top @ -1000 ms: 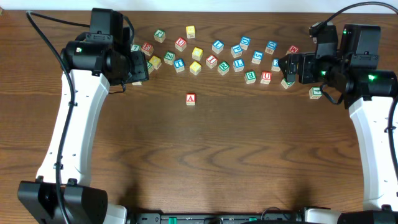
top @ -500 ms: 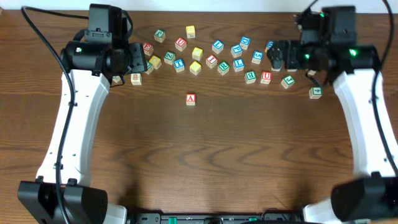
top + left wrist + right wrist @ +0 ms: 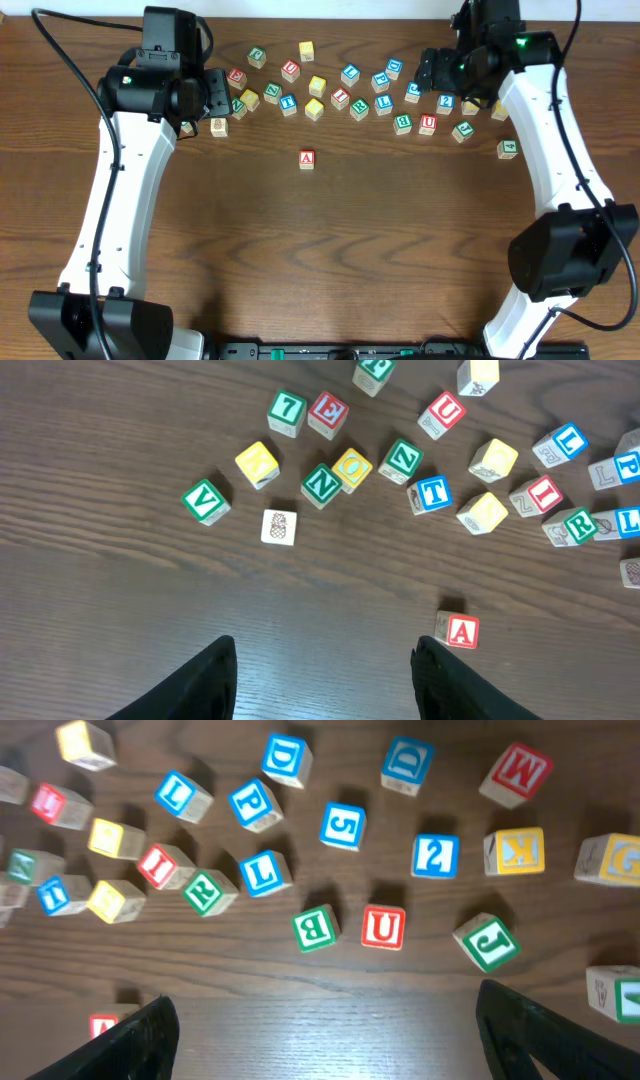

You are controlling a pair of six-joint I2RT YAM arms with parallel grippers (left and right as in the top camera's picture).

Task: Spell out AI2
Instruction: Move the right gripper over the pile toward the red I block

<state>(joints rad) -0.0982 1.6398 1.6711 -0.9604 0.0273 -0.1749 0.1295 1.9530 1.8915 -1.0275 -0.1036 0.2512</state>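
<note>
Wood table (image 3: 350, 250), pale A cube (image 3: 307, 158) (red-framed letter)

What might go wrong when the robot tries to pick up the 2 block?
The blue 2 sits close beside the yellow K, so the wide-open jaws might bump or grab the K too. The blue 5 looks similar and could be picked by mistake. The red I is crowded by the green R, so lifting it may knock neighbours.

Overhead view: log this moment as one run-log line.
A cube: set apart | I cube, 2 cube: in cluster | left fingers: open, empty | right fingers: open, empty
</note>
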